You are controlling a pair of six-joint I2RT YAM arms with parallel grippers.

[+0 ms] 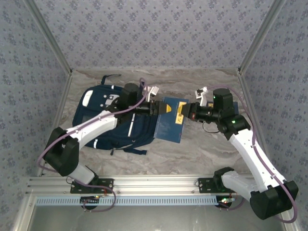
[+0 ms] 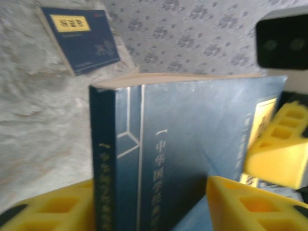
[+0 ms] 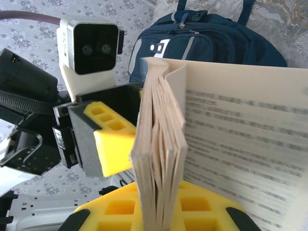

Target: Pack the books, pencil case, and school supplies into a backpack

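Aloft over the marbled table, just right of the backpack: navy book with yellow label, spanned between both arms.

On the book's right edge, right gripper, pressed together on it. From its wrist: page block upright above the yellow pads, cover and first leaves peeled off to the right, print exposed. Probable cause: pinch on part of the block only, remainder free to fan.

On the spine side, left gripper, yellow fingers flanking the book low on either side. Clamped or merely bracketing: cannot tell.

Reading of the two-handed hold: hand-over or steadying, to close the book up and square it before insertion, a single edge grip being too loose for a floppy volume.

Backpack flat on the table, patch end far-left, straps toward the back wall; mouth not discernible from here.

Second navy book flat on the table beyond, apart from the held one, not yet packed.

Risk: loose leaves snagging at the bag's opening.
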